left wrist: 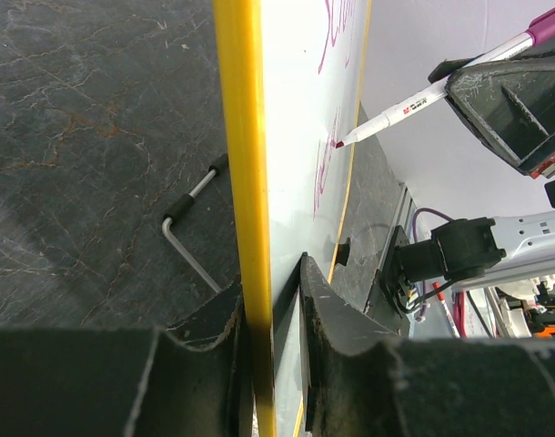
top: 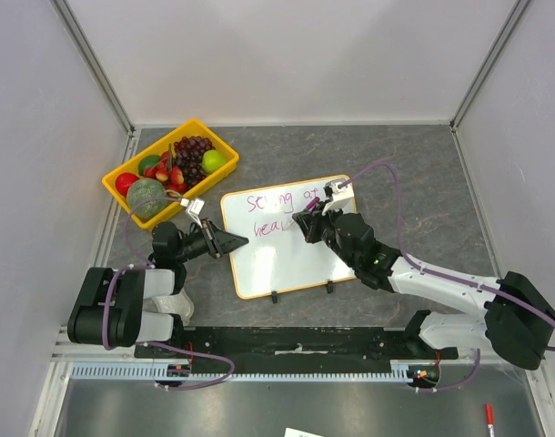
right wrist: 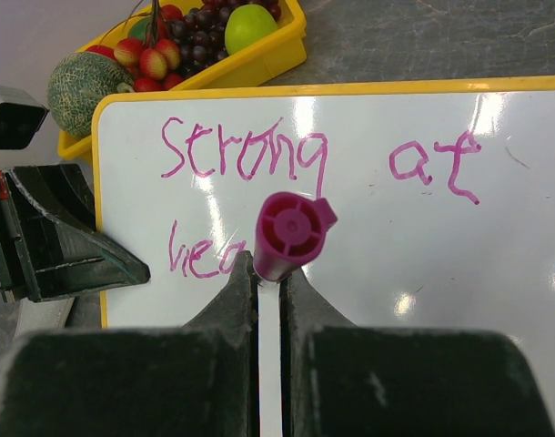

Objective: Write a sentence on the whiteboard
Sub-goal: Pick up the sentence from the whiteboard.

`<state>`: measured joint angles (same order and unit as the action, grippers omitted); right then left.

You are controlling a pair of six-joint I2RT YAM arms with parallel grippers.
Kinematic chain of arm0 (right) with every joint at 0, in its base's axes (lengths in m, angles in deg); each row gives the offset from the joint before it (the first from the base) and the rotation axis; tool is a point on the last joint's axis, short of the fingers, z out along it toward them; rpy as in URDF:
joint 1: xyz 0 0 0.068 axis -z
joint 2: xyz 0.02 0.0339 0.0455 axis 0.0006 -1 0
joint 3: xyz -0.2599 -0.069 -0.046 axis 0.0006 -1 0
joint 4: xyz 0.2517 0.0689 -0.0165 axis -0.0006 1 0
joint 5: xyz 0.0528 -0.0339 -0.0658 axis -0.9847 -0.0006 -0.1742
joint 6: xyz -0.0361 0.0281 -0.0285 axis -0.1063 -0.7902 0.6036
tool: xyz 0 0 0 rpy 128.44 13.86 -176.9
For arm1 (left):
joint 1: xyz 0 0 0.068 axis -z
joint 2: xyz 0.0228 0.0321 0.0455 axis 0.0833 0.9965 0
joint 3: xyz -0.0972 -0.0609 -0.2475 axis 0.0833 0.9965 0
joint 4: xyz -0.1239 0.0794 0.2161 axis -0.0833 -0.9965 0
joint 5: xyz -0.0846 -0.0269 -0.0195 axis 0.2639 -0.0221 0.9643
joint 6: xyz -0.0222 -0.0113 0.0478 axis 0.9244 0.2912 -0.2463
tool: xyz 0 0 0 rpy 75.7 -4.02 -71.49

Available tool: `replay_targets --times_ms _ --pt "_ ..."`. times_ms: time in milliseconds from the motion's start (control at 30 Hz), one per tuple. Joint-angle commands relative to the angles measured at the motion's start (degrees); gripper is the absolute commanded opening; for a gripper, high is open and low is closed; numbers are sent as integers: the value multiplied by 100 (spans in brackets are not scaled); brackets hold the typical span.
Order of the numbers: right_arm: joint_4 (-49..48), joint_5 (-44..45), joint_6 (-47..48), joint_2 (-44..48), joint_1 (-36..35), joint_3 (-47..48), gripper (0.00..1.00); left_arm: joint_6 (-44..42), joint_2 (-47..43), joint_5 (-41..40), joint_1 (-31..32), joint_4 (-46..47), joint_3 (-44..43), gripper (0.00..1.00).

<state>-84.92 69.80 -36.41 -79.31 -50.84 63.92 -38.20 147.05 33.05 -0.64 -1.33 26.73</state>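
Whiteboard (top: pixel 287 264) sits on the counter (top: pixel 414 173), left jaws clamped on its frame edge, apparently to steady it, while right jaws pinch the marker (right wrist: pixel 291 232), its tip touching the unfinished sentence (right wrist: pixel 241 155).

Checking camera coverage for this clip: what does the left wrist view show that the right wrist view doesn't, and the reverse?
Left wrist only: the marker tip touching the whiteboard, seen edge-on with its yellow frame clamped in the left gripper. Right wrist only: the sentence readable as "Strong at / hea", and the fruit tray. Both: the board, the marker held in the right gripper, and magenta writing.
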Motion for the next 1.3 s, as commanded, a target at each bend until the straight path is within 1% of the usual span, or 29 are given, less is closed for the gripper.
replay_targets --times_ms 0,433,767,1267 --pt "-22 155 44 -51 25 88 0 -480 66 -141 25 -48 -79 2" --pt "-136 349 79 -192 77 361 0 -480 66 -141 25 -48 -79 2" --pt "22 437 105 -183 174 510 0 -480 66 -141 25 -48 -79 2" --pt "128 322 35 10 192 203 0 -480 75 -141 25 -48 -79 2"
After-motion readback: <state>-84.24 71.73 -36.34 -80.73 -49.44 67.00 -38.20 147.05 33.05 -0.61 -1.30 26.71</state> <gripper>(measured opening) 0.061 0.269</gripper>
